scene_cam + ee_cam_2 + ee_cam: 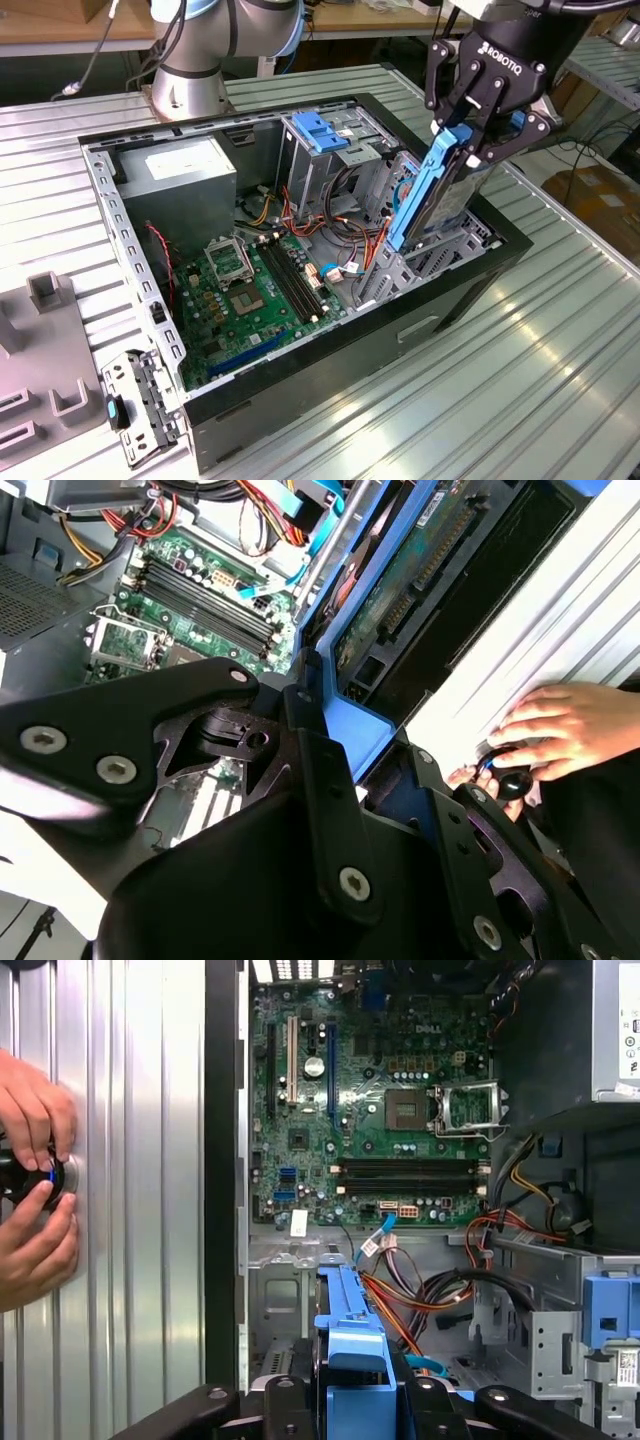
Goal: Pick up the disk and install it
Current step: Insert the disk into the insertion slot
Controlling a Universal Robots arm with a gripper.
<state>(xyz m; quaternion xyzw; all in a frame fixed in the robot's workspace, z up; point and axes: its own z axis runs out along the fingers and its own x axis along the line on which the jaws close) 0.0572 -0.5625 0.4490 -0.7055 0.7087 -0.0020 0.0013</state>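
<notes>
Evidently the end effector point(470, 138) grips the disk point(425, 190) by its upper end, holding it edge-down and tilted over the drive cage point(440, 255), likely so its blue rails meet the bay.

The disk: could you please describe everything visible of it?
The disk is a flat silver metal drive in bright blue plastic rails, a circuit board on one face. The jaws are shut on its upper end, holding it on edge, tilted, its lower end inside the open computer case.
</notes>
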